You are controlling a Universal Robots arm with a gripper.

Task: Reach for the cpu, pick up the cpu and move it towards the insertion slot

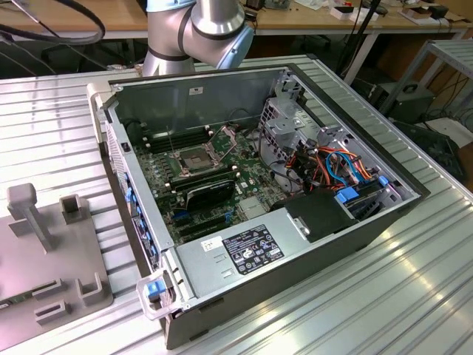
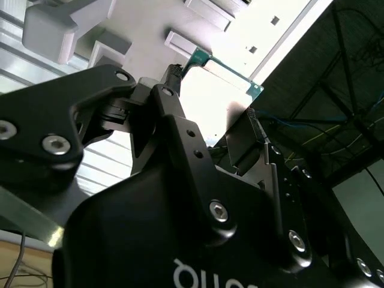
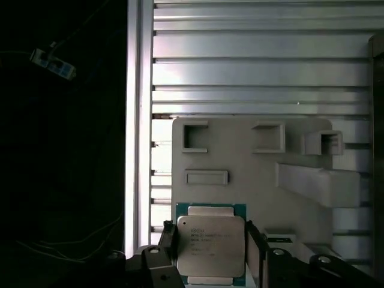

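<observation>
The cpu (image 3: 210,245) looked thin, light and rigid (its underside probably delicate), so the bare side edges were the place to grip. In the first wrist view the gripper (image 3: 210,235) pointed down, its fingers (image 3: 255,258) pinched narrowly on two opposite edges, holding the chip level above the grey fixture plate (image 3: 240,156). The insertion slot (image 1: 194,157) lay inside the open computer case (image 1: 185,96).

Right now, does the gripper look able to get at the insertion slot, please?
Probably yes. The case lies open on top and the insertion slot sits uncovered, so the way down from above looks free. The gripper, shut on the cpu, hangs over the grey fixture plate.
</observation>
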